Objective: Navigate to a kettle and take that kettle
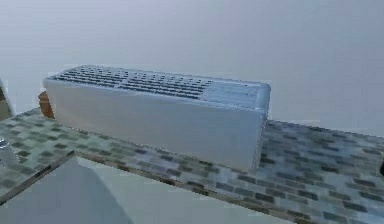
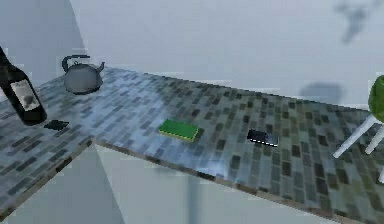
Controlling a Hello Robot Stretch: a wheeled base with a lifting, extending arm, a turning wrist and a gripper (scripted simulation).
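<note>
The kettle (image 2: 82,76) is sitting at the bench's (image 2: 300,150) back corner on the arm side view's left, just beyond the bottle (image 2: 20,92), handle arching up. I cannot tell the jaws' state.

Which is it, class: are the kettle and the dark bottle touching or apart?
Apart. In the arm side view, a strip of tiled countertop shows plainly between the kettle and the dark bottle.
</note>
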